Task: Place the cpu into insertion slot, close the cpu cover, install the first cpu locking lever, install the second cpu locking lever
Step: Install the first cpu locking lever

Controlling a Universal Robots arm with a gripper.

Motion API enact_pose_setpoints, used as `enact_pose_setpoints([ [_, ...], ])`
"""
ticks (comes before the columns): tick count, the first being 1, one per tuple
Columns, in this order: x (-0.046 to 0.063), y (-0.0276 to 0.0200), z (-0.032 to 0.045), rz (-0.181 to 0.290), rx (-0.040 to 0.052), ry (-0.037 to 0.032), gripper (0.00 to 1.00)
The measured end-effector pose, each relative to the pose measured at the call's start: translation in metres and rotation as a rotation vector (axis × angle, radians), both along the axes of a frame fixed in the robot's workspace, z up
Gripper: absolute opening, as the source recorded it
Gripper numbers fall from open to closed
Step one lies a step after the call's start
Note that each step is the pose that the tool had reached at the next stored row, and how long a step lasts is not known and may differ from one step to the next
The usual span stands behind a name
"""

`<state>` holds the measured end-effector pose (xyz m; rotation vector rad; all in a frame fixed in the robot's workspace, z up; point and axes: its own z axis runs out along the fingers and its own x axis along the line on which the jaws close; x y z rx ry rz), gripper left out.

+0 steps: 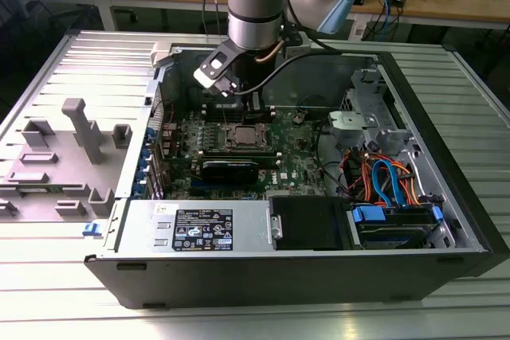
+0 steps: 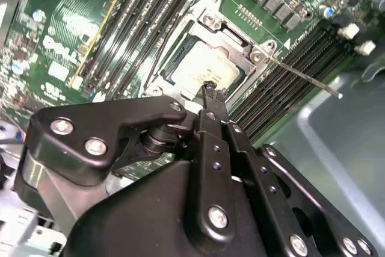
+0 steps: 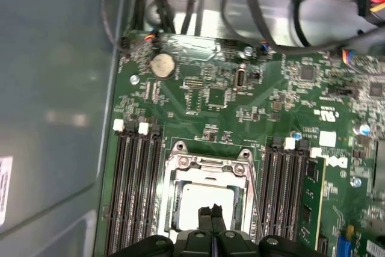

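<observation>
You have the gripper [image 3: 210, 213] poised right over the insertion slot [image 1: 243, 137] inside the open computer case [image 1: 446, 197]; in both wrist views its two black fingertips [image 2: 210, 91] are pressed together with nothing between them. In the first wrist view the tips sit over one edge of the cpu [image 3: 198, 194], though whether they touch its face or hang just above it, you cannot tell.

The cpu is already seated in the slot, its dull grey face showing through the window of the cpu cover [image 3: 209, 173]; the cover looks to lie flat on the socket, so placing and closing seem done.

The relation to mind is the one between the tips and the locking lever [image 2: 301, 76]. In the second wrist view that thin steel rod leaves a corner of the cover and runs out across the black memory slots [image 2: 283, 94] toward the grey chassis wall; its long axis points away from the socket and its free end sits well apart from the fingertips. It looks unlatched, though that is a judgement. The tips are centred on the socket, not on the rod; the lever lies off to one side of them.
</observation>
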<state>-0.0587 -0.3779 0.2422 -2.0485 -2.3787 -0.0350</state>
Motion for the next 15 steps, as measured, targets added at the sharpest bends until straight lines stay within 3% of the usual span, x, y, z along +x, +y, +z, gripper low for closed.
enact_pose_setpoints([
  [9, 0.0, 0.0, 0.0, 0.169, 0.0, -0.0001, 0.11],
  [12, 0.0, -0.0001, 0.0013, 0.179, -0.0001, 0.0, 0.11],
  [15, 0.0, 0.0, 0.0079, 0.191, 0.0, 0.0, 0.11],
])
